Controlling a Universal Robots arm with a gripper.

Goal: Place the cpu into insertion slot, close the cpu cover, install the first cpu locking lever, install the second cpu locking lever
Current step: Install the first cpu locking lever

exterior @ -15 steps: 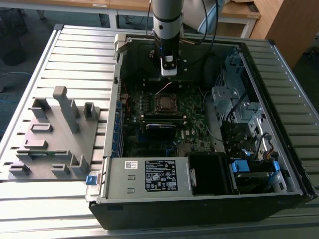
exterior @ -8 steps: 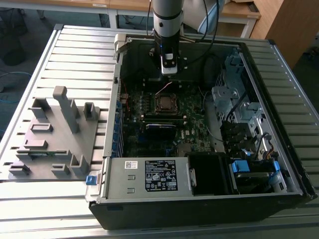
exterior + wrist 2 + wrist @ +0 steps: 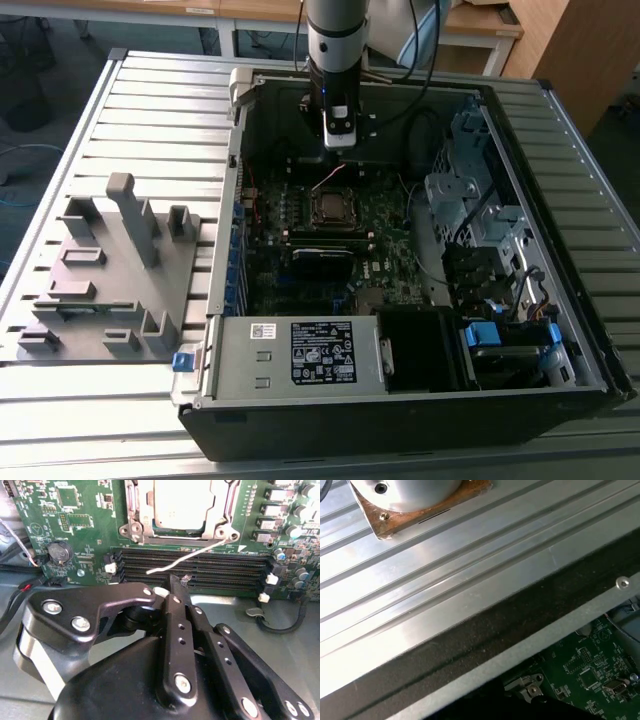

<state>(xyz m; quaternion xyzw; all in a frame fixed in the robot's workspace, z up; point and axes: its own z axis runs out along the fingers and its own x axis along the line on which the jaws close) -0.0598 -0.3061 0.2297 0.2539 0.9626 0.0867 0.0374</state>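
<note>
While gripper [image 3: 176, 585] hangs near thin lever [image 3: 190, 555], we see jaws pinched together, holding nothing. Cpu [image 3: 182, 502] sits under cpu cover [image 3: 145, 510]; lever sticks out across memory slots [image 3: 225, 566].

Heads up: in the second wrist view the cpu [image 3: 182, 502] and the cpu cover [image 3: 133, 507] run off the picture's edge, so you only see part of them. The gripper [image 3: 172, 582] and its black linkage hide much of what's on this side of the memory slots [image 3: 215, 565]. In the exterior view the insertion slot [image 3: 330, 208] is too small to tell whether it's latched; it might not be.
</note>
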